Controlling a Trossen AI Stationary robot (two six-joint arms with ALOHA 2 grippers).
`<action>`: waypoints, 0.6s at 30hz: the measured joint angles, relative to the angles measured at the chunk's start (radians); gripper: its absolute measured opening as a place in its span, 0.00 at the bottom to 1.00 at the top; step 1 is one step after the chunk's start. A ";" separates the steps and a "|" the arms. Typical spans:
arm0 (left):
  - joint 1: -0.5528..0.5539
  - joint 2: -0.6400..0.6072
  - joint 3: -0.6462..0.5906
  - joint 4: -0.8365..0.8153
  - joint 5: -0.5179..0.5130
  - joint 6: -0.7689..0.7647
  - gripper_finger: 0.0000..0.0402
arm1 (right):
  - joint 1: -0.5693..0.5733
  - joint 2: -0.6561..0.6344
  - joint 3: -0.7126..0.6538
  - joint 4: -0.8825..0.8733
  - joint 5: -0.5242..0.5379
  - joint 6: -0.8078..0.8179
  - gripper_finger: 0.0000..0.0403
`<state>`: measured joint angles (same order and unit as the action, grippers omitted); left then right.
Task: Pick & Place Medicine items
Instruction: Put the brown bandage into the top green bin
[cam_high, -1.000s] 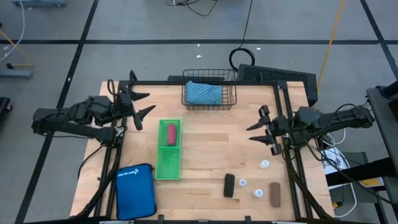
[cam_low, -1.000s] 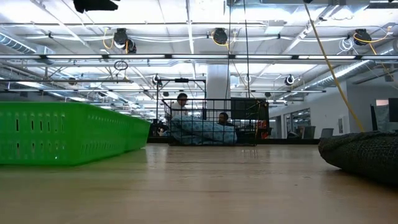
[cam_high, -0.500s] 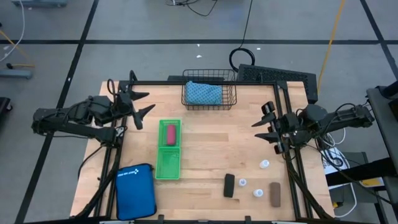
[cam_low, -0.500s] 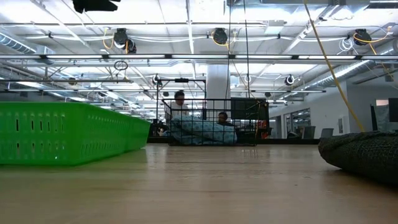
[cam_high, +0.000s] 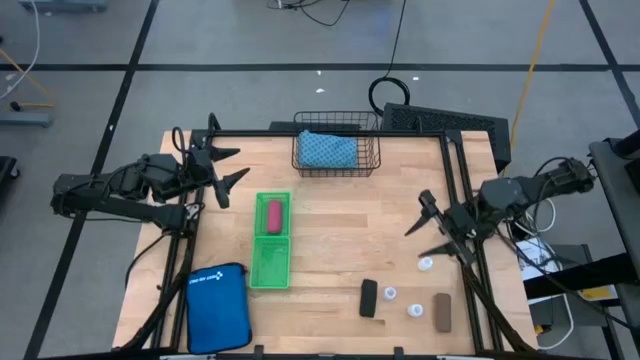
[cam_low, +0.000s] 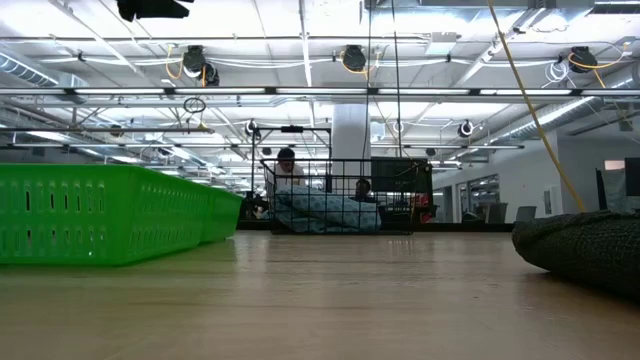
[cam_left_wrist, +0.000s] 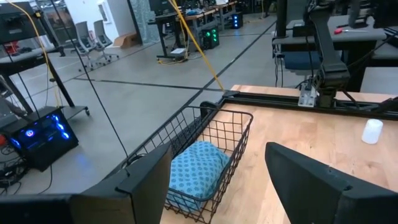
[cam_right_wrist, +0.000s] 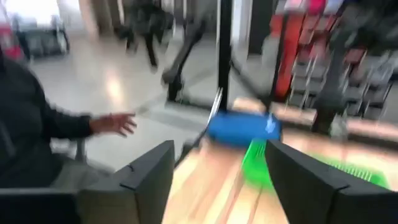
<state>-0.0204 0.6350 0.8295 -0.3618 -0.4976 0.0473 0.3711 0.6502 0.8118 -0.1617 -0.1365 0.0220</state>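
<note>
The pink piece (cam_high: 276, 214) lies in the far half of the green tray (cam_high: 271, 262). On the bare wood near the front right lie the black piece (cam_high: 369, 297), the brown piece (cam_high: 442, 311) and three tiny white bottles (cam_high: 426, 264) (cam_high: 390, 293) (cam_high: 414, 310). My right gripper (cam_high: 427, 228) hovers open just beyond the nearest bottle, pointing toward the table's left and holding nothing. My left gripper (cam_high: 225, 166) waits open at the far left, raised above the table; its wrist view shows one white bottle (cam_left_wrist: 372, 130) far off.
A wire basket (cam_high: 337, 152) holding a blue cloth (cam_left_wrist: 198, 167) stands at the far edge. A large blue zip pouch (cam_high: 218, 308) lies at the front left. Open wood stretches between the tray and the right arm. A person's hand (cam_right_wrist: 115, 123) shows beyond the table.
My right gripper has swung toward the table's near edge and turned, so it now hovers close to the white bottles; its wrist view is blurred by the motion. Nothing on the table has moved.
</note>
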 joint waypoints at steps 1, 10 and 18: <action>0.000 0.000 0.000 0.000 0.000 0.000 0.67 | 0.031 0.013 0.033 -0.085 0.027 0.001 0.63; 0.000 0.000 0.000 0.000 0.000 0.000 0.67 | 0.339 0.151 0.193 -0.840 0.352 0.312 0.65; 0.000 0.000 0.000 0.000 0.001 0.000 0.67 | 0.462 0.217 0.055 -1.017 0.293 0.586 0.61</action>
<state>-0.0200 0.6348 0.8291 -0.3618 -0.4969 0.0475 0.8328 0.8671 0.8663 -1.1786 0.1562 0.6078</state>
